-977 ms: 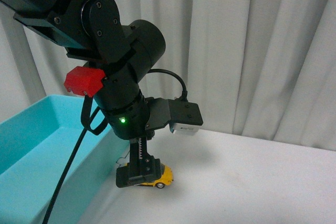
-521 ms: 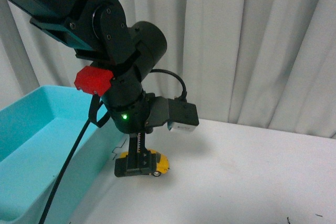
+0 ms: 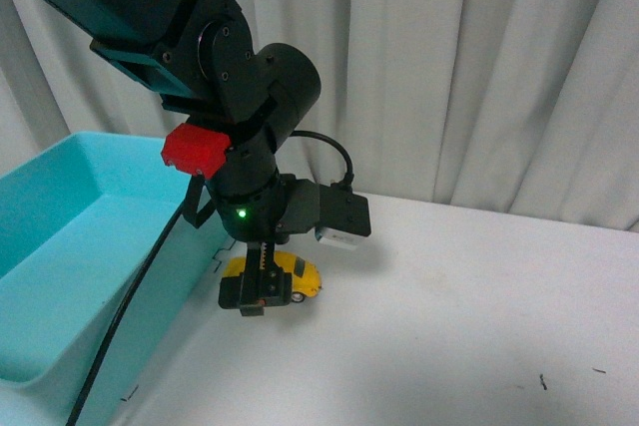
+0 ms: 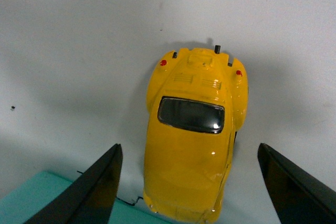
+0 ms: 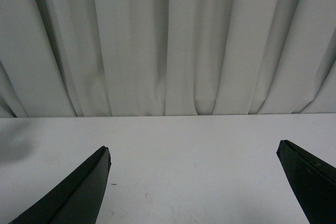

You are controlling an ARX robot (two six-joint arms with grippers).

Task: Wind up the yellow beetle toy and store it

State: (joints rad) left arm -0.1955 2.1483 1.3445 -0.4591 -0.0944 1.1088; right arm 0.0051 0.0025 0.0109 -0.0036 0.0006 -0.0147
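The yellow beetle toy (image 3: 297, 274) stands on the white table (image 3: 449, 326), close beside the teal bin (image 3: 60, 276). My left gripper (image 3: 257, 296) hangs directly over it, open. In the left wrist view the yellow beetle toy (image 4: 191, 140) lies between the two dark fingers (image 4: 102, 182), with a gap on each side, and its dark window faces up. My left gripper (image 4: 189, 146) touches nothing. In the right wrist view my right gripper (image 5: 194, 146) is open over bare table and holds nothing. The right arm is out of the front view.
The bin's near wall (image 3: 170, 316) runs right next to the toy, and a corner of the bin (image 4: 42, 203) shows under the left fingers. A white curtain (image 3: 479, 77) hangs behind the table's back edge. The left arm's black cable (image 3: 130, 316) drapes over the bin.
The whole front view has shifted, so the bin, arm and toy sit higher in the picture. The left gripper stays open over the toy throughout.
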